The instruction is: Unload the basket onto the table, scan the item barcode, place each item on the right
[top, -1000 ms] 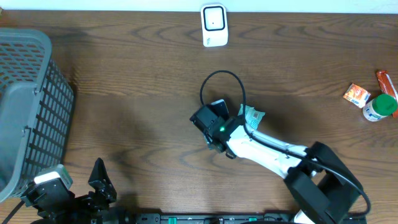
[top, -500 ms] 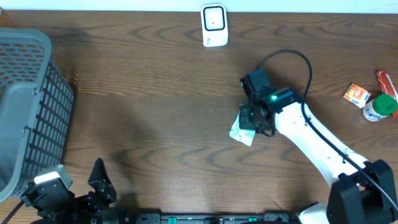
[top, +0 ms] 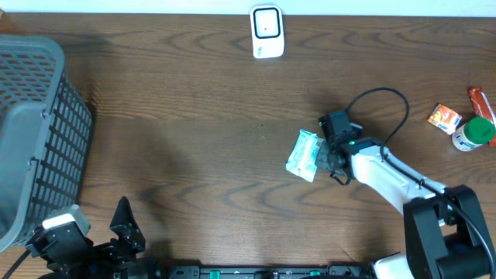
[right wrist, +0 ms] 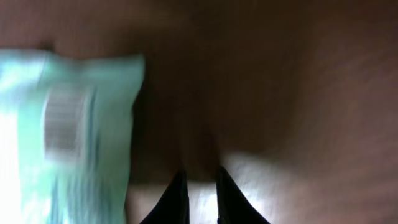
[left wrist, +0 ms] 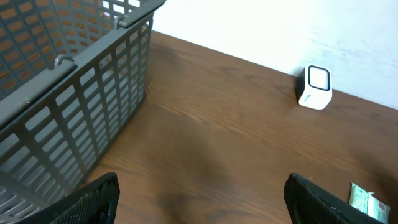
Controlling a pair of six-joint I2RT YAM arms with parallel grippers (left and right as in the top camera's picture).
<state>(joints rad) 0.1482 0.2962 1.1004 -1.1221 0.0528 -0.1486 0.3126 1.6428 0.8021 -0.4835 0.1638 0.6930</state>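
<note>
The item, a mint-green packet [top: 303, 155], lies flat on the brown table right of centre. The right wrist view shows it blurred at the left [right wrist: 62, 137] with its barcode [right wrist: 62, 118] facing up. My right gripper [top: 327, 159] sits low just right of the packet, apart from it. Its jaws [right wrist: 200, 180] are nearly together with nothing between them. The white scanner [top: 267, 31] stands at the table's far edge and also shows in the left wrist view [left wrist: 316, 87]. My left gripper [left wrist: 202, 186] stands open and empty at the near left corner.
A grey mesh basket [top: 39, 139] fills the left side, close to my left gripper [left wrist: 74, 106]. At the far right lie a small orange box [top: 445, 118], a red packet [top: 480, 101] and a white bottle with a green cap [top: 473, 133].
My right arm swung from the table's middle over to the right of the packet and its jaws closed. The packet shifted slightly and turned. The left arm stayed still.
</note>
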